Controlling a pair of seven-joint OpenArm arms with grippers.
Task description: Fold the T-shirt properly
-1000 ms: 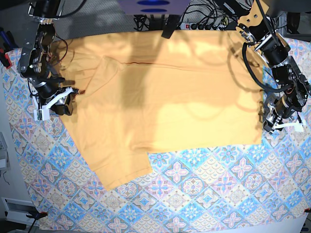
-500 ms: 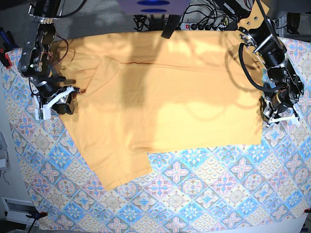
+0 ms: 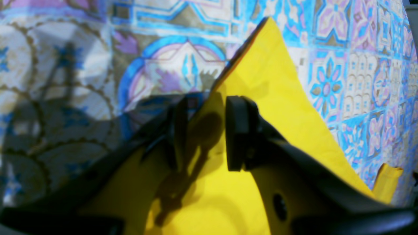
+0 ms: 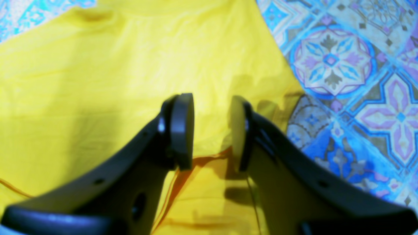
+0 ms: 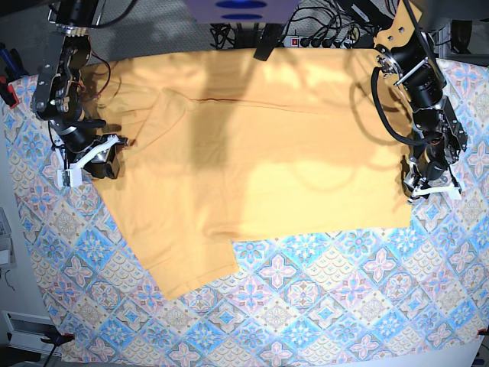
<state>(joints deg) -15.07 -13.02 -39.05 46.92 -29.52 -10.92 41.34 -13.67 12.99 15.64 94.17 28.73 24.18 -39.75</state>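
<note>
Across the left wrist view, the left tool [image 3: 204, 133] stands spread, with the T-shirt [image 3: 271, 94] edge between its jaws over the patterned cloth [image 3: 65, 65]. Right wrist view: the right tool [image 4: 212, 130] is spread above the shirt collar area, gripping nothing. Base view: the T-shirt lies flat on the table cloth, one tool at each side edge, left tool at right.

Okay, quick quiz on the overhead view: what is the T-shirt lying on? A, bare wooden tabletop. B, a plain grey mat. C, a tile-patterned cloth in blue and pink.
C: the T-shirt is spread over a blue-and-pink tile-patterned cloth that shows all around its lower edge.
</note>
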